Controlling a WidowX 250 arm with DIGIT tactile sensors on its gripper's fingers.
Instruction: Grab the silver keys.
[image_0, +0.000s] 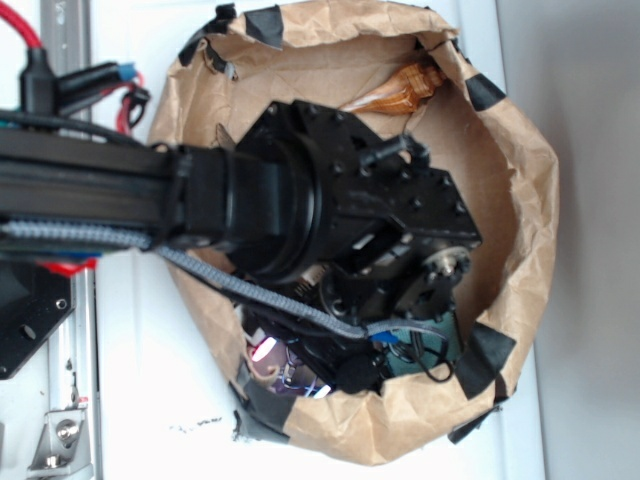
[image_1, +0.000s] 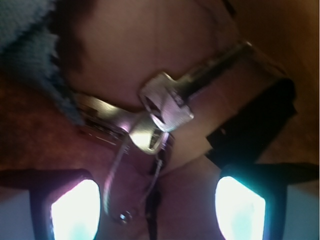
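Note:
In the wrist view the silver keys (image_1: 167, 105) lie on brown paper just ahead of my gripper (image_1: 157, 207). One key has a squarish head, and its blade runs up to the right. A second key's blade points left. A thin ring (image_1: 116, 180) loops down from them into the gap between my fingers. The gripper is open, and its two lit pads (image_1: 75, 210) stand wide apart with only the ring wire between them. In the exterior view the arm (image_0: 300, 200) reaches down into the paper bag and partly hides the keys.
A crumpled brown paper bag (image_0: 520, 170) with black tape patches (image_1: 255, 130) walls in the work area. A teal cloth (image_1: 25, 30) lies to the upper left of the keys. An amber-brown object (image_0: 405, 90) rests at the bag's far rim.

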